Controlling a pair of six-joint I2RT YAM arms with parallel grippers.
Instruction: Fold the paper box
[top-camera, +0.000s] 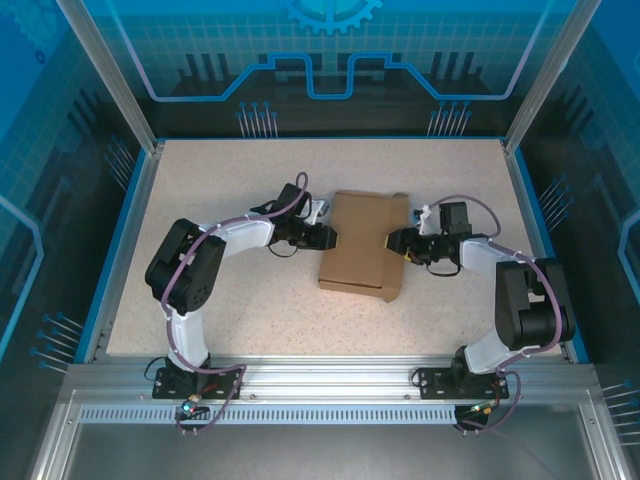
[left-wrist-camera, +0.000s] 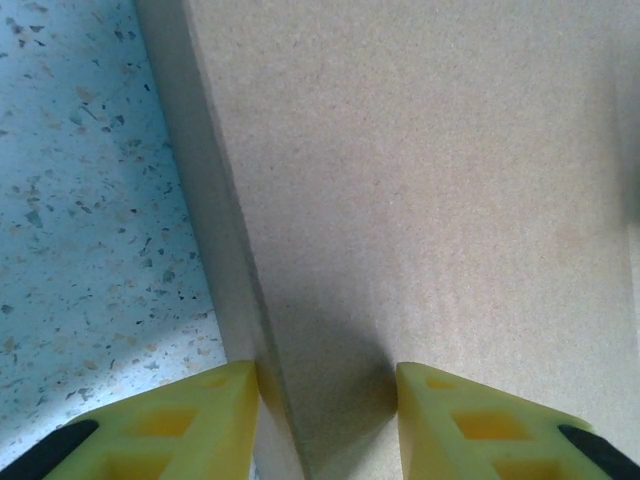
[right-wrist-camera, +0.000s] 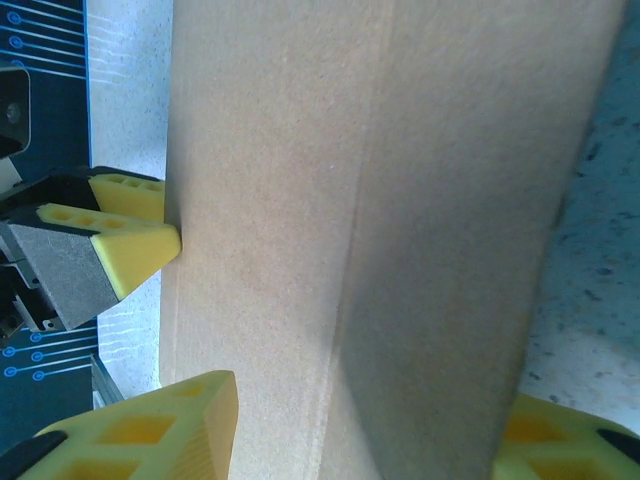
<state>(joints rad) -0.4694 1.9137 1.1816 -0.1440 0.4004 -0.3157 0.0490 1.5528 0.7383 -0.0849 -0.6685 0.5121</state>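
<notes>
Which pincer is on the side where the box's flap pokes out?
The right pincer: a flap of the paper box juts out nearby; by the left pincer, none does.

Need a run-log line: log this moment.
brown cardboard mailer box: lying flat | left gripper: straddles left side | right gripper: straddles right side

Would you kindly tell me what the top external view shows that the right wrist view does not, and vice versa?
Top external: the plain brown cardboard paper box in full outline on the speckled table, the left gripper at its left edge, the right gripper at its right edge, and both whole arms. Right wrist: close up, a crease running along the cardboard between that gripper's yellow fingers. Both: the box, the table, and the left gripper at the box's edge.
</notes>
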